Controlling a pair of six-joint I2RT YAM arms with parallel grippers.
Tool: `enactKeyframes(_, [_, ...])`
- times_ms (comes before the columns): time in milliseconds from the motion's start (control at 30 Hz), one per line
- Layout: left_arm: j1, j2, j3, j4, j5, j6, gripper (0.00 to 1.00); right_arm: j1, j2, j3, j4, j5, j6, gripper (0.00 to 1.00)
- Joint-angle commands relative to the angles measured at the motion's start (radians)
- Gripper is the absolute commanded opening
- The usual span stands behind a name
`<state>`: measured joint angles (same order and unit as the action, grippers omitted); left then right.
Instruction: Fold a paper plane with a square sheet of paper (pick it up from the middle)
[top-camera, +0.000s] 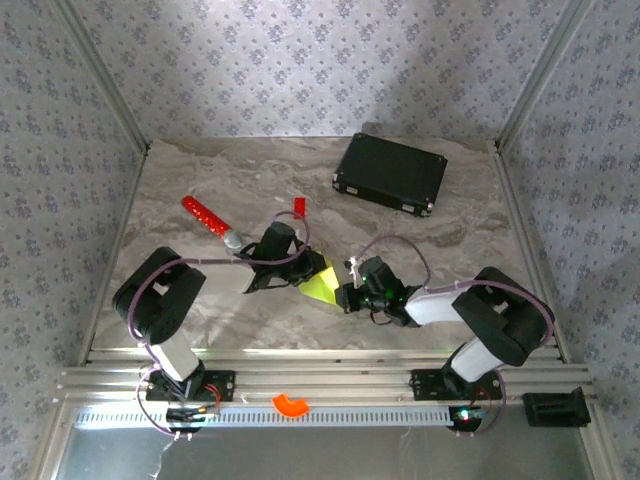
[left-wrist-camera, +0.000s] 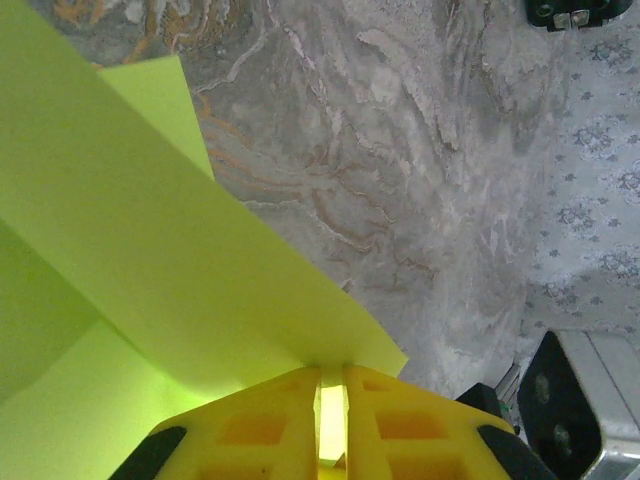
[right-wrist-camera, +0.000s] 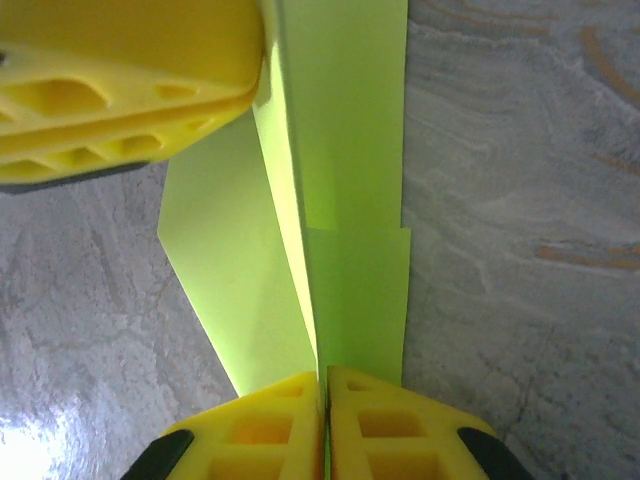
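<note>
The left gripper (left-wrist-camera: 332, 385), its yellow ribbed plastic fingers slightly apart, closes on one edge of the thin lime yellow-green paper sheet (left-wrist-camera: 150, 250). The right gripper (right-wrist-camera: 325, 385) pinches the opposite end on a sharp crease. The smooth sheet, folded into flat layers, spans between both grippers over the grey marbled counter (top-camera: 200, 170).

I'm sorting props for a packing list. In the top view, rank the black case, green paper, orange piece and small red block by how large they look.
1. black case
2. green paper, folded and partly covered, so only its visible part counts
3. orange piece
4. small red block
</note>
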<state>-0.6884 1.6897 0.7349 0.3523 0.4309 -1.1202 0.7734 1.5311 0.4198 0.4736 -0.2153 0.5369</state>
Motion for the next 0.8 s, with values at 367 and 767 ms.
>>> enactKeyframes(367, [-0.006, -0.006, -0.033, -0.011, -0.055, -0.011, 0.10, -0.024, -0.019, 0.015, -0.052, -0.086, 0.019, 0.16])
enactKeyframes(767, [-0.006, -0.007, -0.022, -0.026, -0.068, -0.003, 0.10, -0.024, -0.016, -0.015, 0.020, -0.112, 0.013, 0.14])
